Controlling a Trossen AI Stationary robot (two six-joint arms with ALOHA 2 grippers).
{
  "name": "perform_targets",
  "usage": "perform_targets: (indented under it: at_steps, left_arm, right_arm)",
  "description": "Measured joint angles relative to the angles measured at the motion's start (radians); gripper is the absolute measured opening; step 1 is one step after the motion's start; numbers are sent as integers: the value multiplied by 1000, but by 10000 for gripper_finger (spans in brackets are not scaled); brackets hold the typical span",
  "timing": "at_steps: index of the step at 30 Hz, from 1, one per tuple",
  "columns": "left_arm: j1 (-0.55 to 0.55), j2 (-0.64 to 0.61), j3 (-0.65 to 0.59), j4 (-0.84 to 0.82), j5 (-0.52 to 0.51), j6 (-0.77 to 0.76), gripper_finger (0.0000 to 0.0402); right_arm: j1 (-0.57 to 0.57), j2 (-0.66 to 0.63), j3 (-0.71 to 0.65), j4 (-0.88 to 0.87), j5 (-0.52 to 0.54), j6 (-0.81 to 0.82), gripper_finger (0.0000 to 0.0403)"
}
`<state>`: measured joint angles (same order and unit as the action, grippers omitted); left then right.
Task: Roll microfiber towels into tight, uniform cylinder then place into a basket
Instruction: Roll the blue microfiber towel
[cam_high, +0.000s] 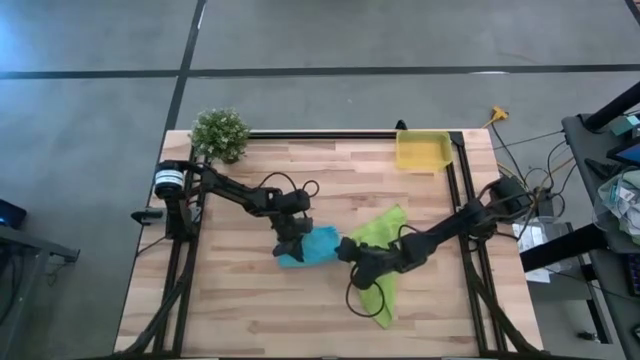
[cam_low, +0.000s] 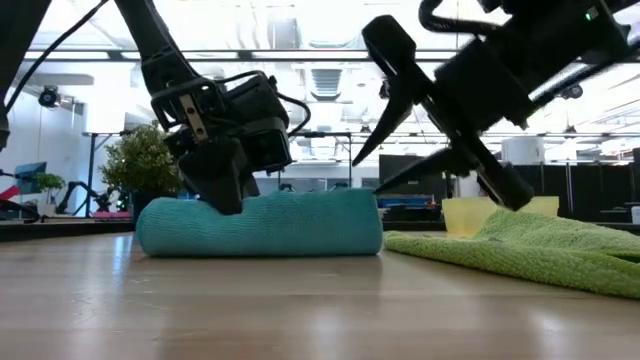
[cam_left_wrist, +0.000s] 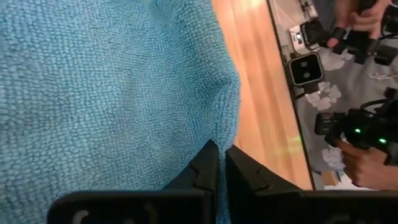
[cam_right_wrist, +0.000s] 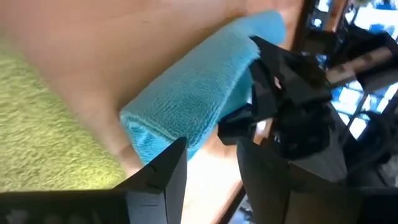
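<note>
The turquoise towel (cam_high: 315, 246) lies rolled into a short cylinder (cam_low: 270, 224) on the wooden table's middle. My left gripper (cam_high: 293, 243) is shut and sits on the roll near its left end. My right gripper (cam_high: 346, 253) stands open just off the roll's right end (cam_right_wrist: 146, 124), raised above the table (cam_low: 372, 168), with nothing between its fingers. The lime-green towel (cam_high: 385, 255) lies spread and rumpled under the right arm. The yellow basket (cam_high: 422, 150) stands at the table's far edge. My left gripper sets its shut fingertips (cam_left_wrist: 211, 163) against the turquoise roll at a cloth edge (cam_left_wrist: 229, 124), slanting down from the table's left side. In the low view the fingers (cam_low: 225, 190) dent the roll's near upper side. Whether any cloth is caught between them, I cannot tell.
A small potted plant (cam_high: 220, 135) stands at the far left corner. Black rails (cam_high: 465, 200) run along the table's sides. Bare wood lies toward the near edge. Beyond the table a person's hands (cam_left_wrist: 367, 163) hold control handles.
</note>
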<state>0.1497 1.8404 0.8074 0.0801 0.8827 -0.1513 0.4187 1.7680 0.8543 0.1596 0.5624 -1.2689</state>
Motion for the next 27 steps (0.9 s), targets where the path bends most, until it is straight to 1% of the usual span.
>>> perform_targets:
  at_steps: [4, 11, 15, 18, 22, 27]
  left_arm:
    - [0, 0, -2, 0, -30, 3, 0]
    - [0, 0, -17, 8, -122, 11, 0]
    - [-1, 0, -26, -6, -252, 15, 0]
    - [-3, 1, -36, -12, -286, 31, 0]
    - [-3, 1, -65, 7, -321, 26, 0]
    - [-5, 1, -100, 19, -335, 26, 0]
  right_arm:
    - [0, 40, 0, 4, -7, -64, 135]
    - [0, 100, 27, 8, -20, -68, 135]
    - [0, 101, 54, 12, -10, -68, 134]
    - [0, 100, 76, 9, 25, -67, 134]
    - [0, 97, 106, 10, 112, -59, 134]
    - [0, 97, 119, -32, 148, -79, 134]
